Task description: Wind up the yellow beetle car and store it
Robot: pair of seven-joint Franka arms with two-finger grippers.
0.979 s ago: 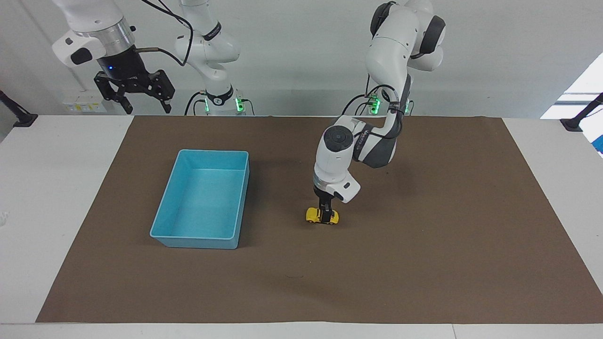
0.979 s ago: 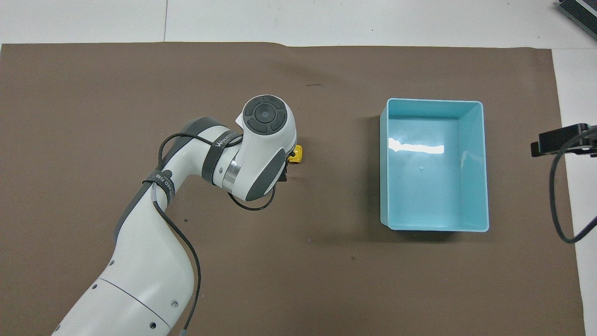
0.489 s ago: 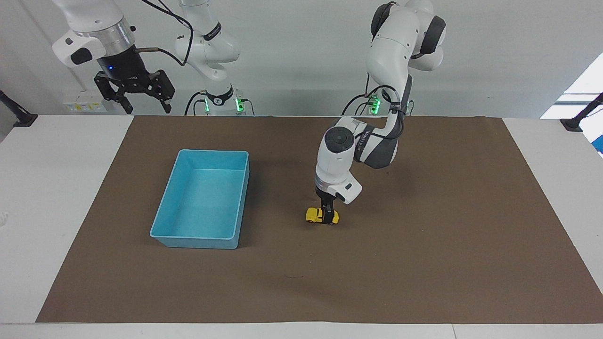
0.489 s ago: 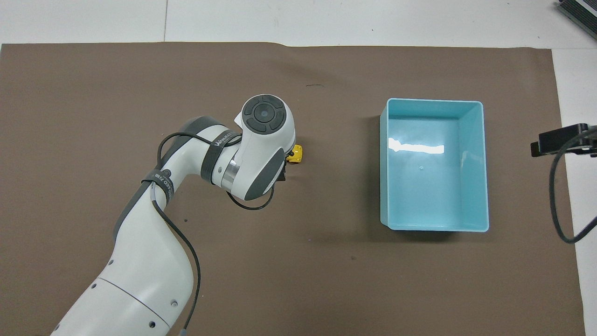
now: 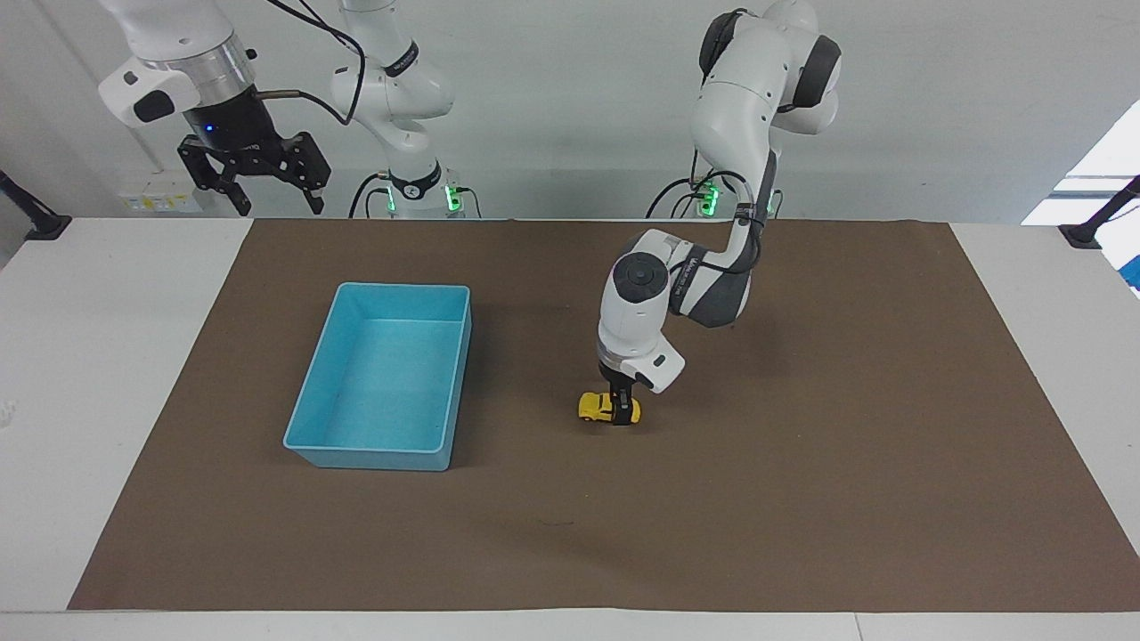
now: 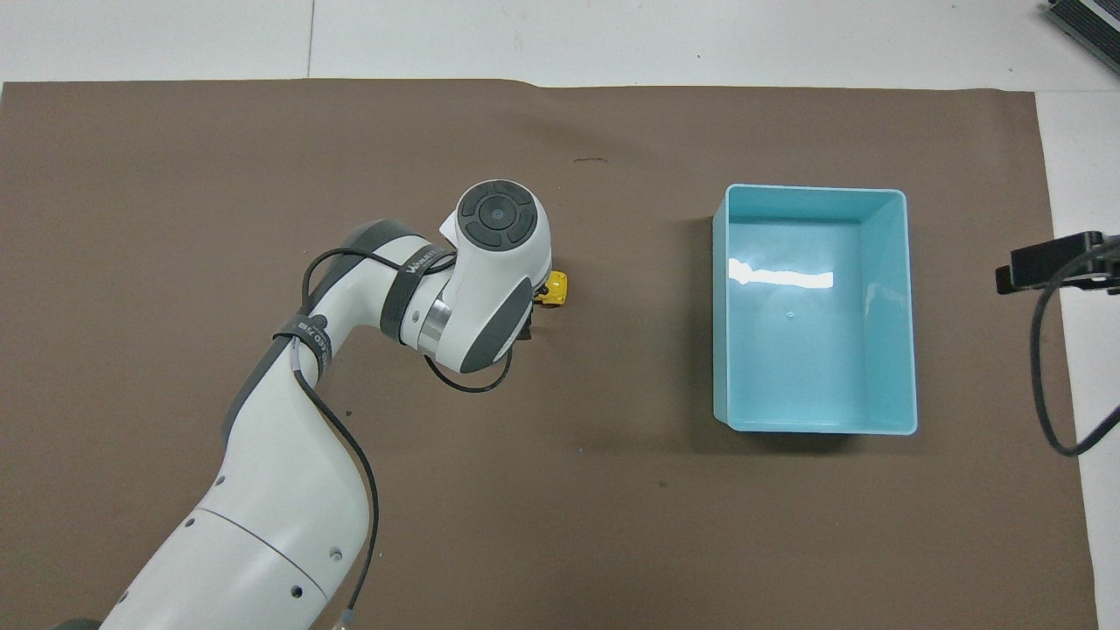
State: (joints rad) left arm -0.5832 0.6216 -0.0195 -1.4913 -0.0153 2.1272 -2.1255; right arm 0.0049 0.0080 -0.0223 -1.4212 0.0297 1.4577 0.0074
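The yellow beetle car [image 5: 597, 407] stands on its wheels on the brown mat, beside the light blue tray [image 5: 367, 458] toward the left arm's end. My left gripper [image 5: 624, 412] is straight down on the car's rear half, with a dark finger [image 5: 625, 408] against the car's side, just starting to close on it. In the overhead view only the car's [image 6: 556, 289] front end shows; the left arm's wrist hides the rest. My right gripper [image 5: 278, 198] waits raised and open by the table's edge near its base.
The tray [image 6: 719, 332] holds nothing and lies toward the right arm's end of the mat [image 5: 802, 499]. A black camera stand [image 5: 1091, 227] sits at each of the table's two corners nearest the robots.
The left gripper has sunk a little lower onto the car and its fingers have just begun to draw in on it. The car and the right arm have not moved.
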